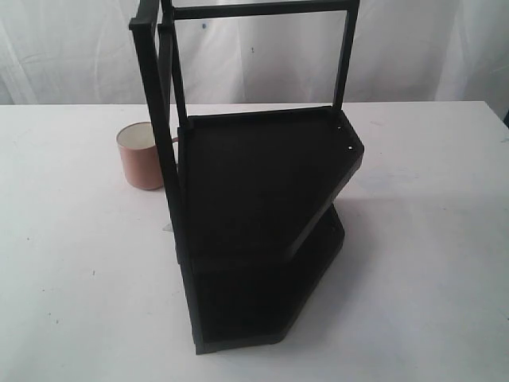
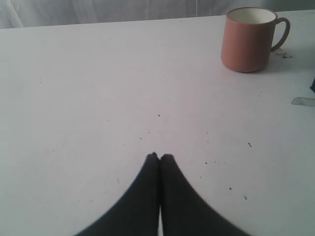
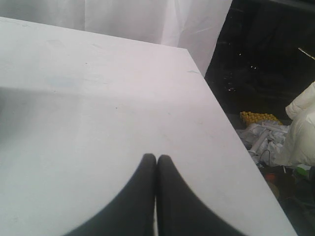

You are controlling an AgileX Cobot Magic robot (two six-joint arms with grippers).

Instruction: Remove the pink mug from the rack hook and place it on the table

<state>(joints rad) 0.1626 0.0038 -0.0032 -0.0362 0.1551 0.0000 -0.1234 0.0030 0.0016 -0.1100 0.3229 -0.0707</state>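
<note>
The pink mug (image 1: 141,157) stands upright on the white table (image 1: 71,263), just left of the rack's front post. In the left wrist view the pink mug (image 2: 248,39) shows its cream inside and its handle, well away from my left gripper (image 2: 160,156), which is nearly shut. The black two-tier rack (image 1: 262,199) rises in the middle of the table. My right gripper (image 3: 157,157) is shut and empty above bare table (image 3: 98,98) near its edge. Neither gripper shows in the exterior view.
A white curtain (image 1: 413,48) hangs behind the table. In the right wrist view the table edge (image 3: 231,132) drops off to a dark floor with clutter (image 3: 266,132). A small grey strip (image 2: 302,102) lies on the table near the mug.
</note>
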